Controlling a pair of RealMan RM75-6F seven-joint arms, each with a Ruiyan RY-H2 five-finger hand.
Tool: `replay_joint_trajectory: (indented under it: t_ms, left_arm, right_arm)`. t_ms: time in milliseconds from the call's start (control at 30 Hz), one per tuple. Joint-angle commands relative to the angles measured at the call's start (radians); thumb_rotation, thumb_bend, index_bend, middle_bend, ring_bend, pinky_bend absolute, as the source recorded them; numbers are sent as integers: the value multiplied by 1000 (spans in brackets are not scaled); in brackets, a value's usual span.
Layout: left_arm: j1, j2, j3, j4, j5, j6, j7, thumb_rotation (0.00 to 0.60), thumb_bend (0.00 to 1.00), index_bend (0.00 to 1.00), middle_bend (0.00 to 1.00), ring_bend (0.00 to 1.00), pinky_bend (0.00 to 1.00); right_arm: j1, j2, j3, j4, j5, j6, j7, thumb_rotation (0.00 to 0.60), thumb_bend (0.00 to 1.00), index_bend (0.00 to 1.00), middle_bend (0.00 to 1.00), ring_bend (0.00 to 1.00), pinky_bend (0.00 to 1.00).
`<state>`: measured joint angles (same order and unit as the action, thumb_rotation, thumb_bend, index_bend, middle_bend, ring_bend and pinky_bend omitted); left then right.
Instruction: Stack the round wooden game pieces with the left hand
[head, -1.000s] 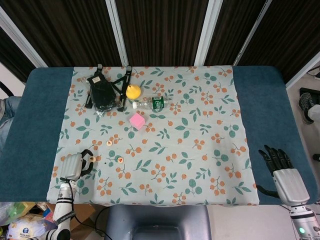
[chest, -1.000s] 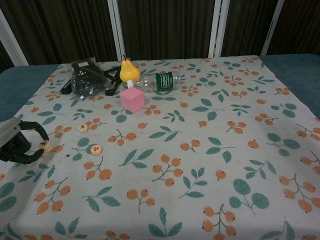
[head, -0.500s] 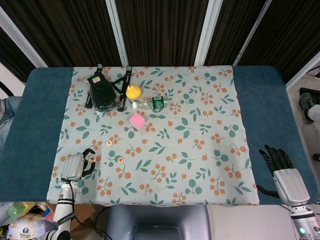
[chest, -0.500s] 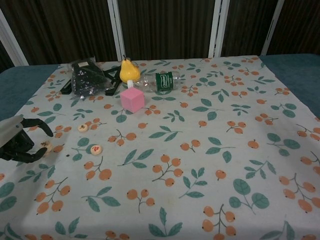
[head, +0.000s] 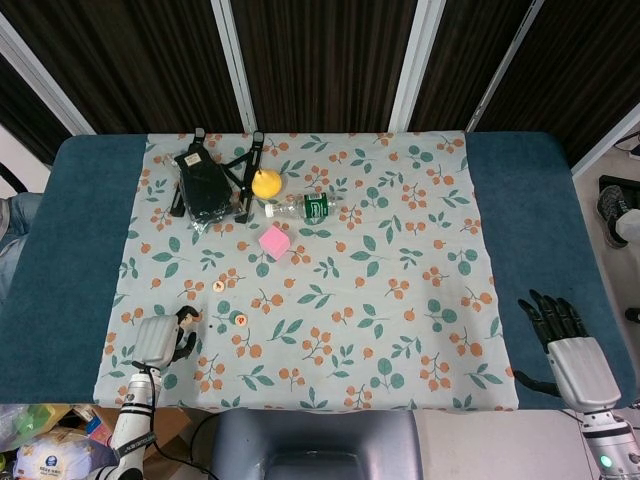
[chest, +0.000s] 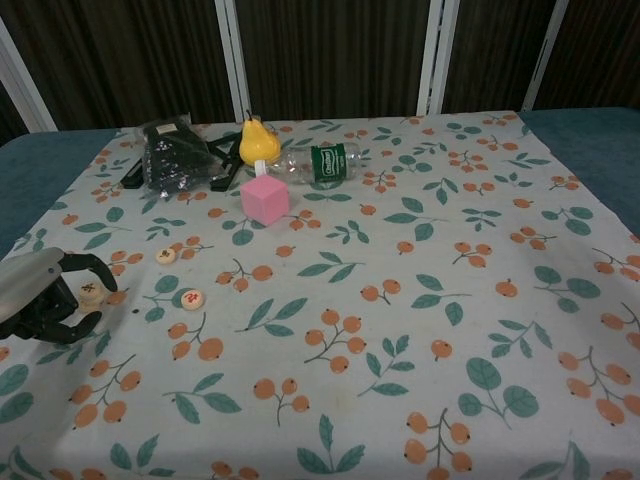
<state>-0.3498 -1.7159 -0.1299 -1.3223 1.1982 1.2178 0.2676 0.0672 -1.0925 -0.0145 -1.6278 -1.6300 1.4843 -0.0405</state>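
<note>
**Wooden piece held at bench's left edge as stacking gets under way**

At far left, the left hand is seen curled low over the floral cloth, one round wooden game piece pinched at its fingertips, apparently so that it can be carried to the others. Compared with a second ago, the hand is shown drawn nearer the bench's front edge and a little rightward, the piece appearing to rest on the cloth rather than being raised off it. Just to the right, two more pieces are left flat and apart: the black-marked piece farther back and the red-marked piece nearer, both unmoved; either is judged a likely base for the stack. Behind them, a black bag, a yellow pear, a clear bottle and a pink cube are grouped clear of the work. At far right, the right hand is parked empty at the blue bench edge, fingers spread, unchanged.
</note>
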Motion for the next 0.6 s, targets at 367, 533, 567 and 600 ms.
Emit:
replay_joint_trajectory:
  t_ms: [367, 533, 567, 600]
  left_arm:
    - [6, -11, 6, 27, -2, -1, 9, 600, 441, 391, 1000, 1000, 1000]
    - [8, -11, 5, 30, -4, -1, 6, 600, 441, 394, 1000, 1000, 1000]
    - [9, -10, 5, 30, -5, -3, 5, 600, 441, 394, 1000, 1000, 1000]
    - [9, -9, 4, 30, -5, -3, 4, 600, 441, 394, 1000, 1000, 1000]
  right_arm:
    - [1, 2, -3, -1, -4, -3, 2, 600, 204, 0, 0, 0, 19]
    - [1, 2, -2, -1, -3, -3, 3, 600, 205, 0, 0, 0, 20]
    - [1, 2, -2, -1, -3, -2, 3, 600, 205, 0, 0, 0, 20]
    - [1, 2, -2, -1, -3, -2, 3, 600, 204, 0, 0, 0, 20]
